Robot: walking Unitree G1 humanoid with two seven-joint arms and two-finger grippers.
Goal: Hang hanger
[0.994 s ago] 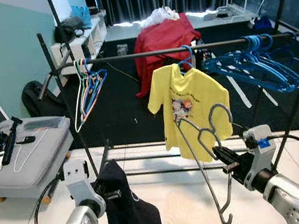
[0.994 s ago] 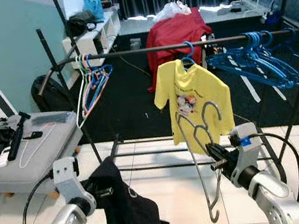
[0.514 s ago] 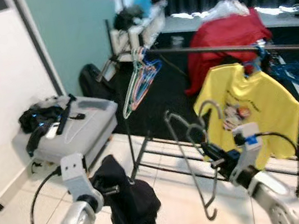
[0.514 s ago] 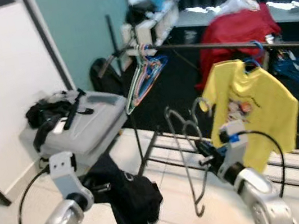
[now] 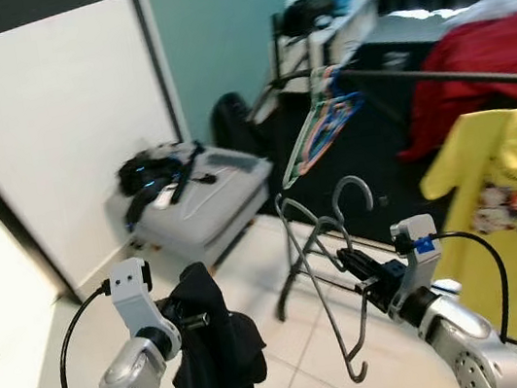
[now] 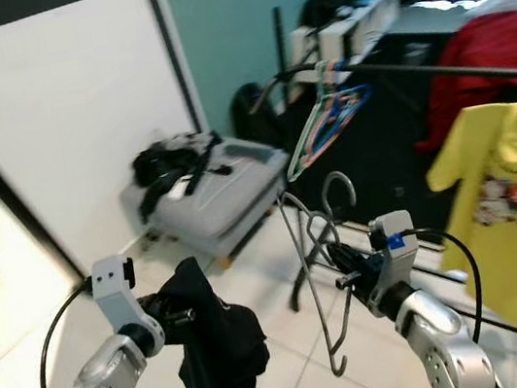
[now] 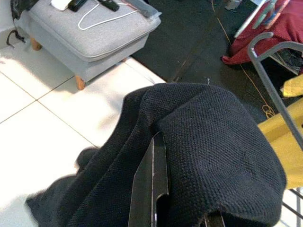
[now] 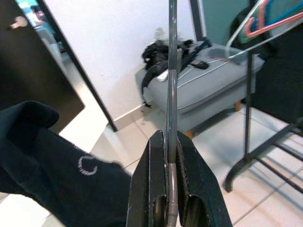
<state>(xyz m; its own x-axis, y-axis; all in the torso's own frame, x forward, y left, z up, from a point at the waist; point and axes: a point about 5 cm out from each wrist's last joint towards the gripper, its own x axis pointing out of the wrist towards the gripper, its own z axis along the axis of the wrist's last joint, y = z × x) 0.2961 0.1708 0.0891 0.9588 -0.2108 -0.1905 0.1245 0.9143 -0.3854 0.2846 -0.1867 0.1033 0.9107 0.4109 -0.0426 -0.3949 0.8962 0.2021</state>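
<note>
My right gripper (image 5: 351, 266) is shut on a grey wire hanger (image 5: 321, 263), held upright with its hook (image 5: 352, 194) on top; in the right wrist view the wire (image 8: 172, 94) runs between the two fingers (image 8: 156, 179). My left gripper (image 5: 198, 319) is shut on a black garment (image 5: 216, 358) that droops toward the floor; in the left wrist view the cloth (image 7: 203, 142) drapes over one finger (image 7: 151, 189). The clothes rack rail (image 5: 437, 77) stands to the right and beyond, carrying a bunch of coloured hangers (image 5: 321, 125) and a yellow T-shirt (image 5: 506, 204).
A grey ottoman (image 5: 211, 202) with a black bag (image 5: 147, 172) and small items on it stands ahead against a white wall panel (image 5: 53, 138). A red cloth heap (image 5: 483, 60) lies behind the rack. The rack's base bars (image 5: 299, 291) cross the white tiled floor.
The camera has swung left, so the rack and yellow T-shirt now sit further right and the white wall has come into view. Both grippers keep their hold.
</note>
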